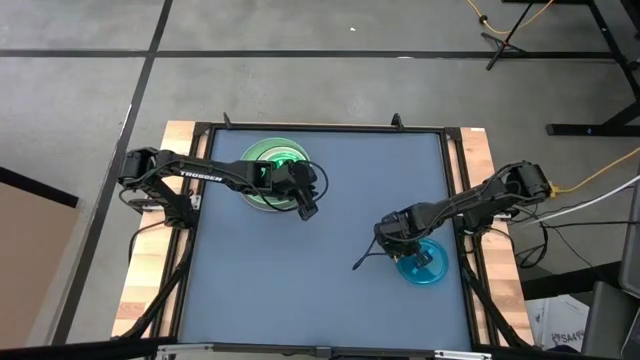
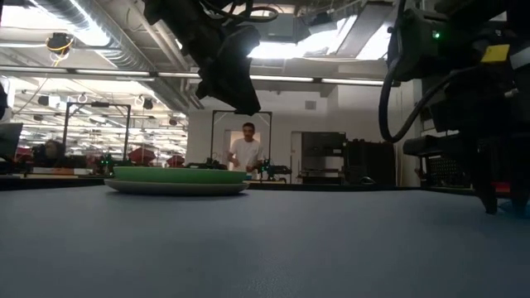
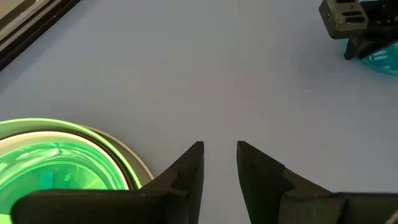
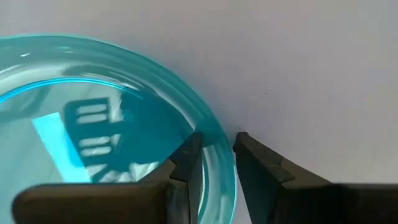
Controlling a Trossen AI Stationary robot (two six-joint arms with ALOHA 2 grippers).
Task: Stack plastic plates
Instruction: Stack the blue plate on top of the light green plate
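Note:
A stack of plates (image 1: 275, 165) stands at the table's far left, with glowing green plates (image 3: 56, 162) on top of a pale larger one (image 2: 178, 187). My left gripper (image 3: 219, 149) hovers open beside the stack's near right side (image 1: 308, 211), with nothing between its fingers. A small translucent cyan plate (image 4: 93, 124) lies flat on the mat at the near right (image 1: 422, 265). My right gripper (image 4: 217, 140) points down at its rim, open. One finger stands over the plate's inside, the other outside it, and a gap shows around the rim.
The blue-grey mat (image 1: 330, 290) lies bare between the stack and the cyan plate. A black frame (image 1: 455, 200) edges the table. A person (image 2: 246, 149) stands in the room far behind the table.

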